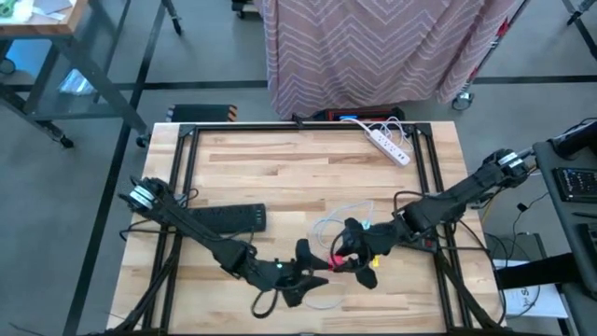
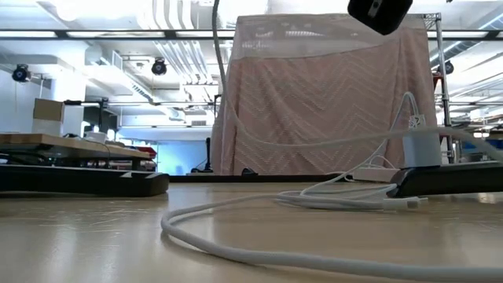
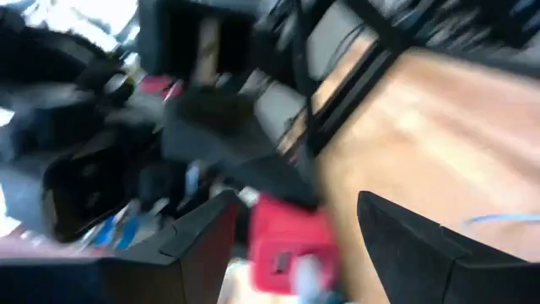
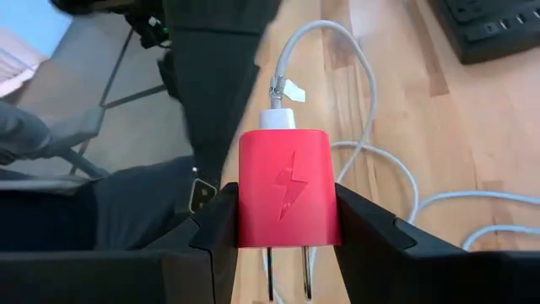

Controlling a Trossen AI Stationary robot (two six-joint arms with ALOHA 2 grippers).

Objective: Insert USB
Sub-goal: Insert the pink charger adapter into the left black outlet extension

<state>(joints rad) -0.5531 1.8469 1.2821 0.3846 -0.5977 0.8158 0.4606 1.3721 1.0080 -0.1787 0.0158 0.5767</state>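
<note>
A red charger block (image 4: 288, 190) with a lightning mark is held above the table's near middle by my right gripper (image 4: 287, 203), which is shut on it. A white USB cable (image 4: 371, 101) runs from its plug (image 4: 277, 118), which sits against the charger's far end, down to loops lying on the wood (image 1: 336, 224). My left gripper (image 3: 295, 203) comes from the left and faces the charger (image 3: 291, 245). Its fingers are open and stand on either side of the charger. In the high view the two grippers (image 1: 312, 271) (image 1: 347, 254) meet. My right gripper pinches the charger's two narrow sides (image 4: 246, 207) between its two fingers. The fingers slant down from the table's right. The metal prongs (image 4: 287, 274) point back toward the wrist and the cable end faces away. The charger is lifted clear of the table, and the cable trails slack.
A black power strip (image 1: 229, 219) lies on the wood at the left. A white power strip (image 1: 387, 145) lies near the far edge. Black frame rails (image 1: 438, 187) border the table, and a cloth-covered cart (image 1: 373, 47) stands behind it.
</note>
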